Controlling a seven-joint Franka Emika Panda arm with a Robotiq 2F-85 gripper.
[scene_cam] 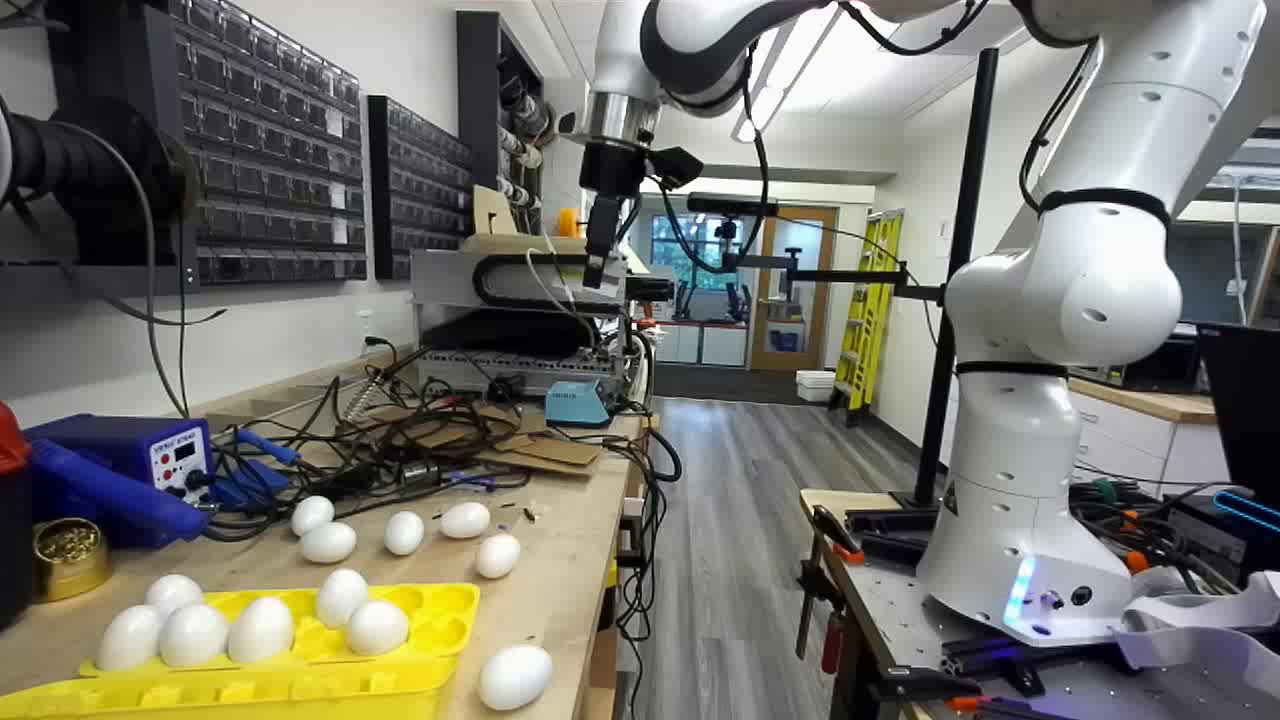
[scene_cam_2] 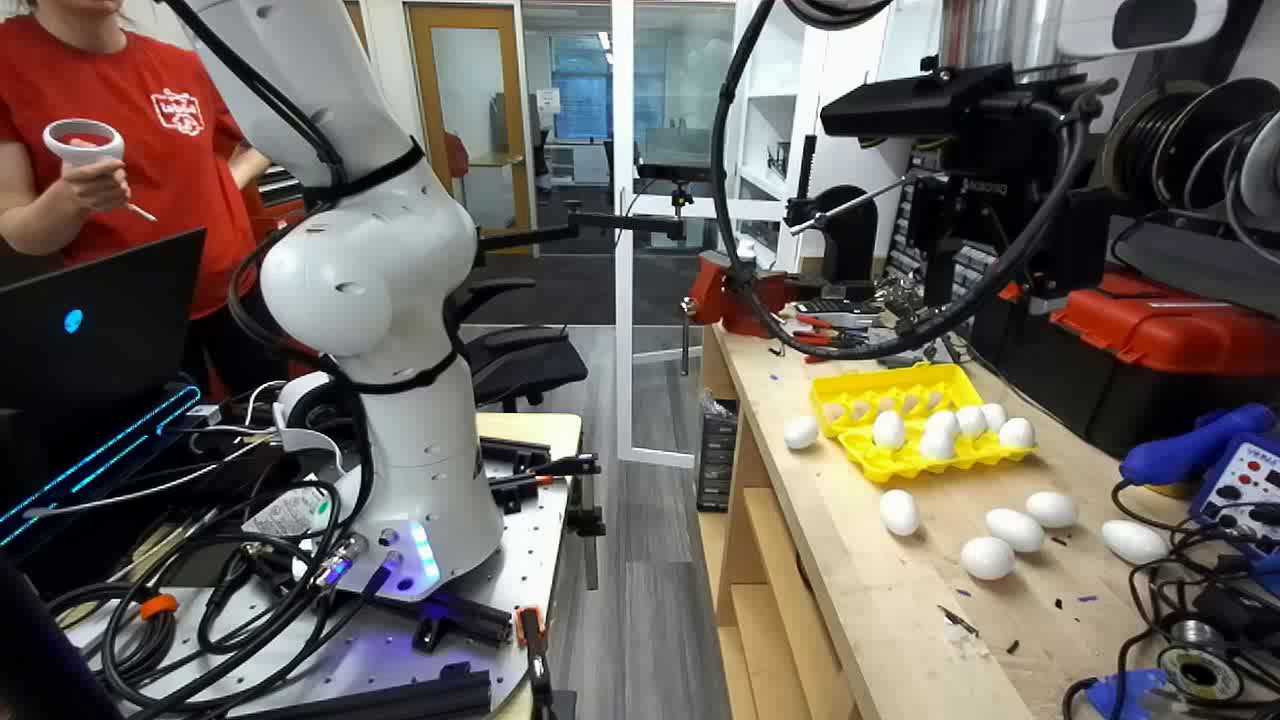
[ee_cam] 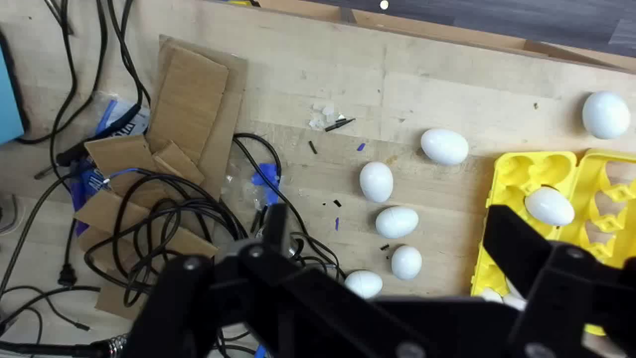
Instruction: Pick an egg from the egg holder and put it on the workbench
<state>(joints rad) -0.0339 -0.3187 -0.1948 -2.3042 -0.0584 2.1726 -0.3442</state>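
Observation:
The yellow egg holder (scene_cam: 462,612) lies open on the workbench (scene_cam: 560,510), with several white eggs in its cups. One egg in the holder (ee_cam: 549,206) shows whole in the wrist view, and others in part. Several loose white eggs lie on the bench beside the holder, such as one near its end (scene_cam: 515,677) and one in the wrist view (ee_cam: 444,147). My gripper (ee_cam: 388,218) is open and empty, high above the bench. In an exterior view the gripper (scene_cam: 598,258) hangs pointing down, well above the eggs. In the wrist view its right finger hides part of the holder (ee_cam: 514,164).
Tangled black cables (scene_cam: 400,430) and cardboard (ee_cam: 191,99) cover the bench beyond the loose eggs. A blue soldering station (scene_cam: 165,455) and a teal box (scene_cam: 577,403) stand on it. A red vise (scene_cam_2: 730,297) and tools are at the far end. A large machine (scene_cam: 540,300) stands behind.

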